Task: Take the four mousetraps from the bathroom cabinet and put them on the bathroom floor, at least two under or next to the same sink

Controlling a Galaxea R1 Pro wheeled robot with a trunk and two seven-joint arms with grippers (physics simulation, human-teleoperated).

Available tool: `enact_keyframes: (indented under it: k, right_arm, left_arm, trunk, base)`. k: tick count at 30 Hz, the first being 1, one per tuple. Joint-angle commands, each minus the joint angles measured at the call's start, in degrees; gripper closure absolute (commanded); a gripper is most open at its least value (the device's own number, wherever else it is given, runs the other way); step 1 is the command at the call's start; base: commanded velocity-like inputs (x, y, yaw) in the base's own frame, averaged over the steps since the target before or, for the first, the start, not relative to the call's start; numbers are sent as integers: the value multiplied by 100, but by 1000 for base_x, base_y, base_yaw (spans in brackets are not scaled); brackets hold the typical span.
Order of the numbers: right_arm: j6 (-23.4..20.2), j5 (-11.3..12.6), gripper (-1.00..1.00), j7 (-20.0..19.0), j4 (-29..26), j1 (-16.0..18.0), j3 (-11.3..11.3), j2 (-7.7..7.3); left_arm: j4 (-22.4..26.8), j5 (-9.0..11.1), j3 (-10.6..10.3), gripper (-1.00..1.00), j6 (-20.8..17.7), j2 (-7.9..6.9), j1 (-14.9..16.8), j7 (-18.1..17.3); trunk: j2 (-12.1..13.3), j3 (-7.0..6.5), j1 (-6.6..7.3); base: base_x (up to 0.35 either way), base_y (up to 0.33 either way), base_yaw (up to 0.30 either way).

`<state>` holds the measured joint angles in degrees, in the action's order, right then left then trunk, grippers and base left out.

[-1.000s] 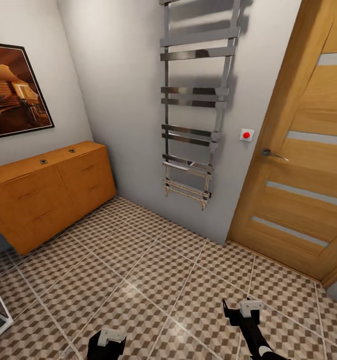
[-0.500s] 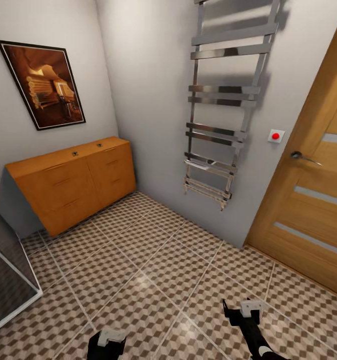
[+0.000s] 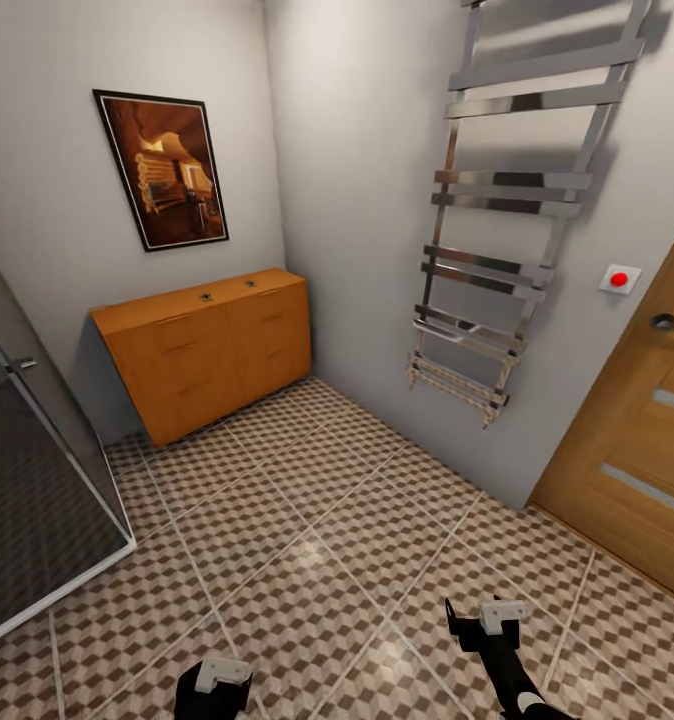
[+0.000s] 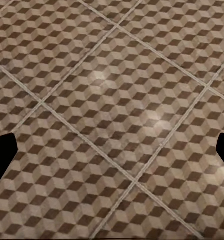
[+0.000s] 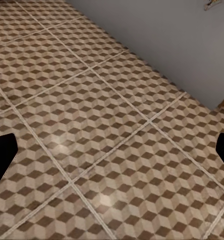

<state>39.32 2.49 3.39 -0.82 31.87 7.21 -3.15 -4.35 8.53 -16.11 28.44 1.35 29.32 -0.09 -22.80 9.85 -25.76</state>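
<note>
Both grippers, left gripper (image 3: 213, 682) and right gripper (image 3: 488, 622), hang low over the bathroom floor (image 3: 317, 530) holding nothing, jaws spread wide in the wrist views, likely kept clear while the robot travels. Two small dark items on the cabinet (image 3: 207, 345) under the picture (image 3: 164, 168) may be mousetraps. Since the earlier frames the camera has swung left, revealing a glass shower enclosure (image 3: 32, 480).

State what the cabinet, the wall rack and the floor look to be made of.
The cabinet: apparently wood or wood veneer, orange-brown with a satin sheen and faint grain. The wall rack: polished metal, probably chrome, since its flat bars mirror the room. The bathroom floor: likely glazed ceramic tile, as pale grout lines split it into large squares and soft highlights show on the cube pattern.
</note>
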Motion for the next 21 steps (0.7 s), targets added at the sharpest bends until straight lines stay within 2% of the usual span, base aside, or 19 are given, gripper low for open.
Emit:
enact_keyframes:
  k: [1,14,21]
  right_arm:
    - [14,23,-100,30,3,4,52,-1]
    - [14,23,-100,30,3,4,52,-1]
    - [14,23,-100,30,3,4,52,-1]
  left_arm:
    - [-26,52,-49,-100,39,6,12,0]
    - [-24,52,-45,-100,39,-3,12,17]
    - [-26,52,-43,-100,39,-19,12,4]
  trunk:
    - [-12,12,-2]
    - [-12,12,-2]
    - [-12,12,-2]
  base:
    - [-89,0,287]
    - [-47,-24,287]
    - [75,-102,221]
